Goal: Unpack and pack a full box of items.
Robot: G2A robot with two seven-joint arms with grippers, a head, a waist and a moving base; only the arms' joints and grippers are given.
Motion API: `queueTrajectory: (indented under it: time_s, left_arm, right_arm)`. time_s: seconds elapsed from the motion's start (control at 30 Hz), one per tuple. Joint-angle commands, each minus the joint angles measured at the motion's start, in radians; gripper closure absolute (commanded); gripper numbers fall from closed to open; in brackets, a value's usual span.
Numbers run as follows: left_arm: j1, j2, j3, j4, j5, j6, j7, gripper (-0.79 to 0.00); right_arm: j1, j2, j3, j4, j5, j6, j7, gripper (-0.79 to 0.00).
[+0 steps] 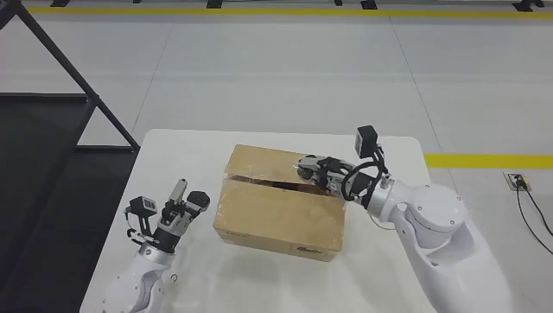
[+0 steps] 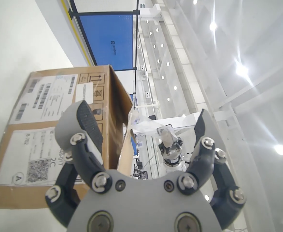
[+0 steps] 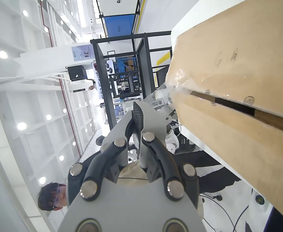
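A brown cardboard box (image 1: 278, 207) sits in the middle of the white table (image 1: 173, 153). Its top flaps are parted along a dark seam (image 3: 230, 105), with torn clear tape (image 3: 174, 90) at the seam's end. My right gripper (image 1: 304, 169) hovers over the box's top at the far right end of the seam, and its fingers (image 3: 137, 118) are shut with nothing visible between them. My left gripper (image 1: 188, 195) stands open beside the box's left side, close to the labelled face (image 2: 47, 112), with nothing between its fingers (image 2: 88, 121).
A black metal frame (image 1: 60, 88) stands off the table's left edge. Bare tabletop lies in front of the box and to its right, under the right arm (image 1: 423, 218).
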Motion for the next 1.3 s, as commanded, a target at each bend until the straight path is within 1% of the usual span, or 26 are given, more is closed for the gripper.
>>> queueTrajectory:
  time_s: [0.0,0.13,0.23,0.6,1.03,1.27]
  left_arm:
    - [0.000,-0.001,0.012,0.000,-0.005,0.000,-0.006,-0.785]
    - [0.006,-0.003,0.032,-0.002,-0.007,-0.003,-0.025,-0.785]
    - [0.011,-0.003,0.043,-0.007,-0.004,-0.005,-0.036,-0.785]
    - [0.021,-0.002,0.046,-0.018,-0.016,-0.016,-0.045,-0.785]
    - [0.043,0.001,0.021,-0.029,-0.061,-0.047,-0.054,-0.785]
    - [0.051,0.004,0.003,-0.052,-0.079,-0.053,-0.064,-0.785]
  right_arm:
    - [-0.010,0.000,-0.001,-0.018,0.011,-0.020,-0.006,0.000]
    - [-0.026,-0.002,0.003,-0.045,0.032,-0.055,-0.028,0.000]
    - [-0.034,-0.002,0.007,-0.059,0.064,-0.073,-0.023,0.000]
    - [-0.029,-0.006,-0.005,-0.124,0.133,-0.122,-0.003,0.000]
    - [0.056,-0.018,-0.096,-0.209,0.113,-0.095,-0.034,0.000]
    - [0.053,-0.020,-0.108,-0.240,0.098,-0.081,-0.069,0.000]
